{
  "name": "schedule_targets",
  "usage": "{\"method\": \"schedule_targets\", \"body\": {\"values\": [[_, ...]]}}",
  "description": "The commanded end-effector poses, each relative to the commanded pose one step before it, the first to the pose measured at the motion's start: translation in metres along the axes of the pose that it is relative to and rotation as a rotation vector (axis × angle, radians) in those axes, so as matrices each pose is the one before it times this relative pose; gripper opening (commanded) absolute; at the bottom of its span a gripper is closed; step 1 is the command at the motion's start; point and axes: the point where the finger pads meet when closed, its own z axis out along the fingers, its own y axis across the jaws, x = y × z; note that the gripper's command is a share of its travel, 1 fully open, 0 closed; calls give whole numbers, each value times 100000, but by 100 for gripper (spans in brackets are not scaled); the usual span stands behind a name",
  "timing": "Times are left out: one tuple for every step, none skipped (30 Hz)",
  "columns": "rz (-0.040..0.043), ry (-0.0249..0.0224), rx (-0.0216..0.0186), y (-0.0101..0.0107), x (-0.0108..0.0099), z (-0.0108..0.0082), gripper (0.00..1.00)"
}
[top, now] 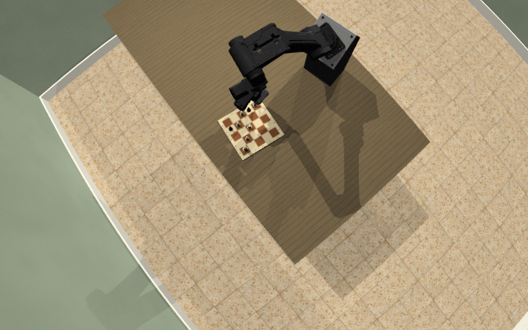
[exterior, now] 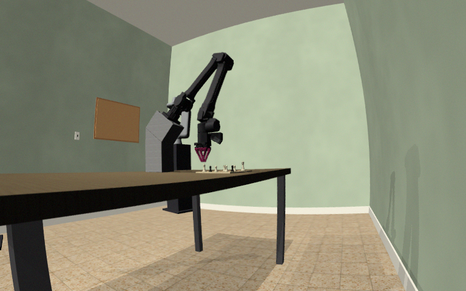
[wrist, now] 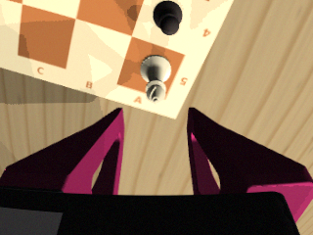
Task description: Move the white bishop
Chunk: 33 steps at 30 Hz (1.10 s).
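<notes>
The small chessboard (top: 251, 130) lies on the brown table and holds several white and black pieces. In the wrist view a white piece (wrist: 156, 77), which may be the bishop, stands upright on the corner square by the letter A and the digit 5. A black piece (wrist: 168, 16) stands one square beyond it. My gripper (wrist: 156, 117) hovers above the table just off that board corner, a little short of the white piece. Its pink fingers stand apart with nothing between them. It also shows in the exterior view (exterior: 202, 158), just above the pieces.
The arm's grey base block (top: 331, 48) stands on the table behind the board. More pieces stand in a row on the board (exterior: 223, 172), one tall white one at its far end (exterior: 243, 165). The table edge lies near the board's far side.
</notes>
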Motion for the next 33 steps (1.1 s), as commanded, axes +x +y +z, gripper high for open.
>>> {"method": "schedule_targets", "body": {"values": [[321, 1279, -4, -138, 1173, 11, 36], [0, 0, 0, 0, 0, 0, 36], [0, 0, 0, 0, 0, 0, 36], [0, 0, 0, 0, 0, 0, 36], [0, 0, 0, 0, 0, 0, 36], [0, 0, 0, 0, 0, 0, 36], [0, 0, 0, 0, 0, 0, 36], [0, 0, 0, 0, 0, 0, 36], [-6, -18, 5, -1, -7, 2, 36], [-40, -120, 35, -7, -46, 14, 36], [-101, -304, 87, -18, -117, 35, 36], [-86, -232, 27, 1, -132, 64, 36], [-89, -222, -15, 15, -168, 99, 36], [-123, -309, -21, 21, -233, 137, 36], [-157, -402, -28, 29, -302, 177, 36], [-130, -291, -117, 94, -242, 199, 36], [-42, 28, -283, 212, -54, 199, 36], [393, 37, 30, 21, 2, 179, 36], [60, 11, 12, 1, 9, 191, 36], [3, 2, -12, 5, 6, 207, 36], [3, 11, 9, 2, 9, 220, 36], [3, 10, 6, 2, 8, 230, 36], [0, 0, 0, 0, 0, 0, 36], [0, 0, 0, 0, 0, 0, 36], [77, -25, -29, -19, 13, 227, 36], [-72, 42, 35, 25, 3, 244, 36], [3, 8, 3, 3, 9, 233, 36], [3, -4, -30, 8, 5, 226, 36], [2, 3, -9, 5, 7, 215, 36], [2, 3, -7, 4, 6, 200, 36], [2, 0, -13, 5, 5, 182, 36], [2, -1, -14, 5, 5, 160, 36], [1, -1, -13, 4, 3, 138, 36]]}}
